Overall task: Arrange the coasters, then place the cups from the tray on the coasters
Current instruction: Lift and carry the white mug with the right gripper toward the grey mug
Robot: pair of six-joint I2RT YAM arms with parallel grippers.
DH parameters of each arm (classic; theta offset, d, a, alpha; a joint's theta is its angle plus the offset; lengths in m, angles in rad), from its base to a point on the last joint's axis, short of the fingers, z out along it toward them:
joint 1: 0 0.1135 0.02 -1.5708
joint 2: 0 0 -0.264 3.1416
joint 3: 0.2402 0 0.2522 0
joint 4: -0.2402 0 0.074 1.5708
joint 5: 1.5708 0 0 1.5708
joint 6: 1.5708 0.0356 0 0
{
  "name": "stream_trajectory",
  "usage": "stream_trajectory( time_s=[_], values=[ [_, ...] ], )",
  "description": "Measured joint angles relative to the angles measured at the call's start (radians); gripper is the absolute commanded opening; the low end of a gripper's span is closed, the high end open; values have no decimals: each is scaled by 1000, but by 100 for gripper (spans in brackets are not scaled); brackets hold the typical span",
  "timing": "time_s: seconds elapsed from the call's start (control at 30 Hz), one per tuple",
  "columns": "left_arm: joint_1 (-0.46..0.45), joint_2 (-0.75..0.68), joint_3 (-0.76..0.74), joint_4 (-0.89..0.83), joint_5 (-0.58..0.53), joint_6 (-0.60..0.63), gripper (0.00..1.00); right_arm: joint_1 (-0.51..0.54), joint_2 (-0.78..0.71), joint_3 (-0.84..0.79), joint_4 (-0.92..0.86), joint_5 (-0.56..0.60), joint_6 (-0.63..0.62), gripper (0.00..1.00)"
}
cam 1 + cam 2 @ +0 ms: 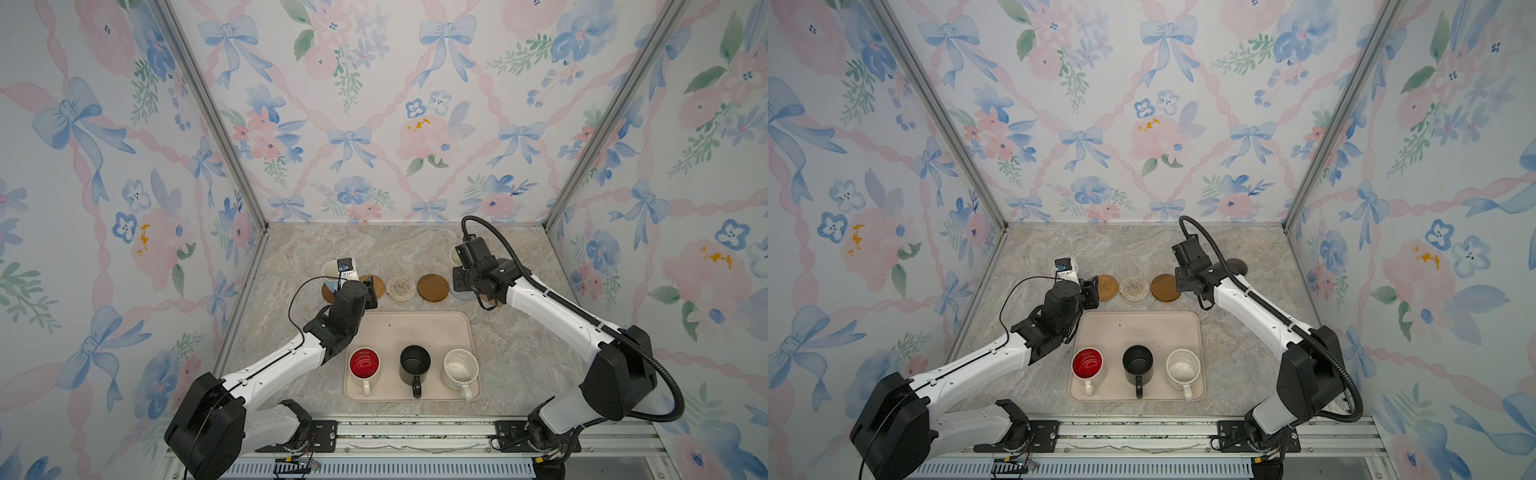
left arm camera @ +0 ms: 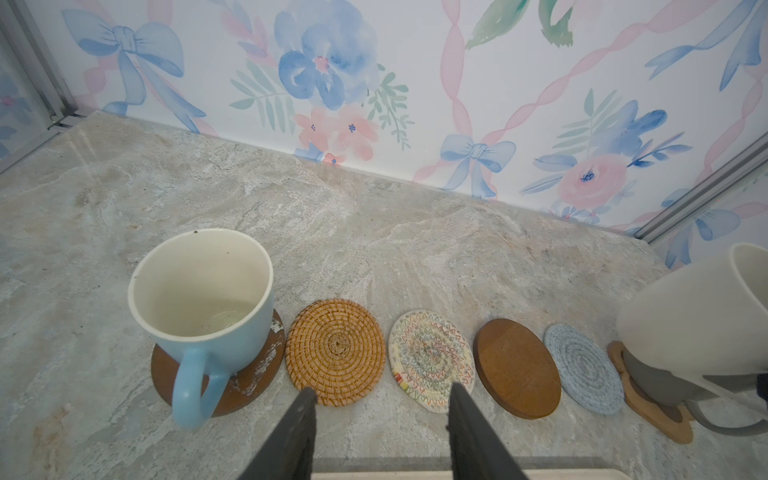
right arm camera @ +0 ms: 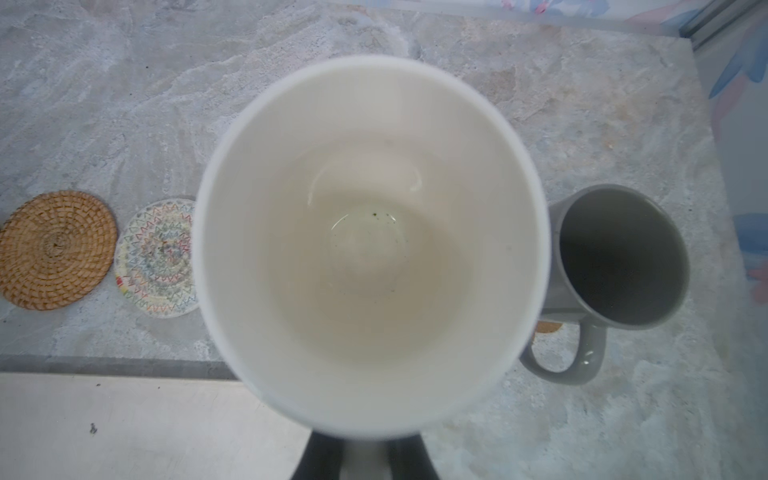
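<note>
Six coasters lie in a row behind the tray [image 1: 415,328]. A light blue cup [image 2: 199,299] stands on the left brown disc [image 2: 249,382]. Then come the tan rattan coaster [image 2: 336,351], the cream woven one [image 2: 432,359], a bare brown disc [image 2: 517,368] and the blue-grey one [image 2: 584,368]. A grey cup [image 3: 619,257] rests on the paw-shaped coaster [image 2: 660,411]. My left gripper [image 2: 380,399] is open and empty in front of the rattan coaster. My right gripper [image 3: 365,455] is shut on the handle of the cream cup [image 3: 365,232], held above the row's right end.
On the tray's near half stand a white cup with a red inside [image 1: 364,365], a black cup [image 1: 414,363] and a speckled white cup [image 1: 459,368]. Flowered walls close the marble table [image 1: 519,353] on three sides.
</note>
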Motion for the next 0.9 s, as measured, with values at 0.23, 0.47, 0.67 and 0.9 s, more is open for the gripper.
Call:
stream_trajectory(
  time_s=[0.23,0.47,0.67,0.9],
  values=[
    [0,-10,-2,0,0,0,48,-55,17,1,11,-3,-10,0],
    [0,-11,-3,0,0,0,48,-73,70,1,36,-24,-6,0],
    [0,-11,-3,0,0,0,48,-81,115,1,42,-41,12,0],
    [0,-11,-3,0,0,0,48,-85,167,1,62,-53,31,0]
  ],
)
